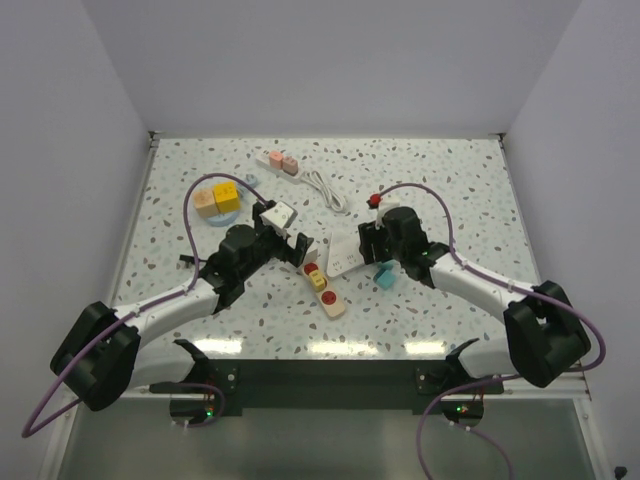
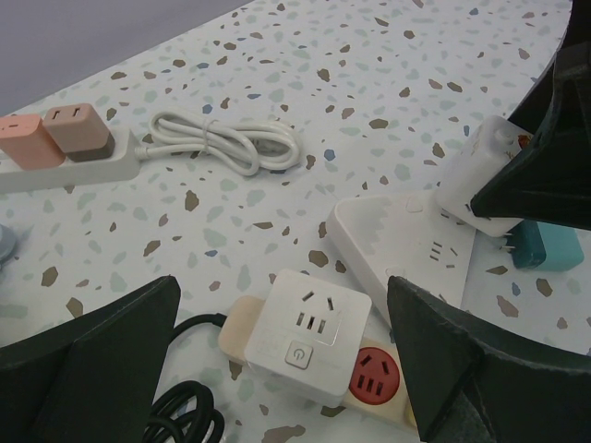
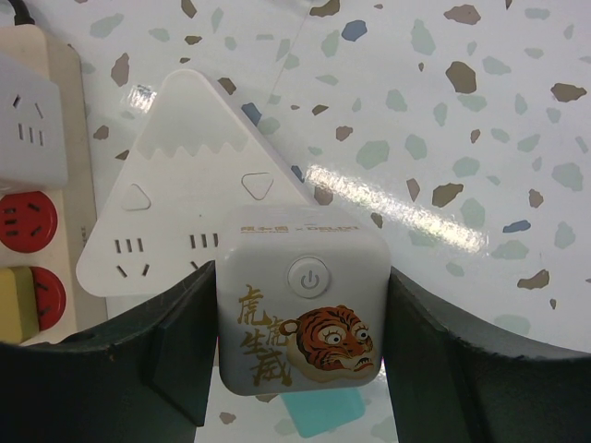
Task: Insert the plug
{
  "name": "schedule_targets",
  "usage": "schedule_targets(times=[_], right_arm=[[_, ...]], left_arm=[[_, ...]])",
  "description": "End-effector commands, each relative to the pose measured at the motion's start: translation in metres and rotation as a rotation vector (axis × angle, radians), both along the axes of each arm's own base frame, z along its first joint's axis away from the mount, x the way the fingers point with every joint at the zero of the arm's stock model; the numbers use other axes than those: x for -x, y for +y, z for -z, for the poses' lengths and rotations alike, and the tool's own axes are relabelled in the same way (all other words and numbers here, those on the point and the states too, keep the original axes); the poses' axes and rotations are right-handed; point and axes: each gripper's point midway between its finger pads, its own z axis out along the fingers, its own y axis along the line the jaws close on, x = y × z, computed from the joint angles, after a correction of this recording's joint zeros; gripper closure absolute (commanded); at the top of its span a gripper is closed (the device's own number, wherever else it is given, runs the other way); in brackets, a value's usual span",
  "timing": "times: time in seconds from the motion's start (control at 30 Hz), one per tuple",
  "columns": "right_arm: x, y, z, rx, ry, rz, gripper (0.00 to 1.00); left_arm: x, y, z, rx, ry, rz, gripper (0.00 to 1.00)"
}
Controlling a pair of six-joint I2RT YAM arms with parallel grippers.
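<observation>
One tiger-print plug (image 3: pixel 302 314), button facing wrist camera, near triangular strip (image 3: pixel 175 175)

Your right gripper (image 3: pixel 302 346) has the tiger-print plug (image 3: pixel 302 309) pinched between both fingers (image 3: pixel 175 355), bottom centre of frame. The plug overlaps the lower edge of the white triangular socket block (image 3: pixel 185 166). A beige power strip (image 3: pixel 81 129) runs down the left edge, carrying a white adapter (image 3: pixel 28 129), a red socket (image 3: pixel 26 221) and a yellow block (image 3: pixel 14 300). A teal piece (image 3: pixel 323 411) shows below the plug.

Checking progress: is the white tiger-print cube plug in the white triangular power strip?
Seemingly out: right tool holds the tiger-print plug tilted above the triangular strip; prongs hidden.
</observation>
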Motion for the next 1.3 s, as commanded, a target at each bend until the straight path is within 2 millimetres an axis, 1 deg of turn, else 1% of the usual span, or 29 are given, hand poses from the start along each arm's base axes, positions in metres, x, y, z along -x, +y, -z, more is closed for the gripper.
schedule_targets(times=[0.0,0.3,0.6,0.63,0.97,1.07,1.27], right_arm=[[-0.01,0.01,-0.014,-0.01,-0.026,-0.011,1.0],[-0.01,0.011,0.001,0.014,-0.001,-0.014,1.0],[-0.006,0.011,0.007,0.04,0.008,0.0,1.0],[-0.007,0.008,0.009,0.058,0.007,0.015,1.0],[-0.005,0.009,0.026,0.117,0.02,0.045,1.0],[-0.002,0.013,0.032,0.13,0.028,0.034,1.0],[0.0,0.017,0.05,0.157,0.066,0.031,1.0]], left_arm=[[-0.005,-0.003,-0.022,0.049,-0.035,0.001,0.0],[-0.005,-0.003,-0.022,0.048,-0.037,0.002,0.0],[-0.004,-0.003,-0.022,0.05,-0.038,0.005,0.0],[-0.005,-0.003,-0.023,0.05,-0.038,0.005,0.0],[-0.003,-0.003,-0.024,0.053,-0.042,0.008,0.0],[-0.003,-0.002,-0.024,0.054,-0.042,0.005,0.0],[-0.002,-0.002,-0.024,0.054,-0.041,0.008,0.0]])
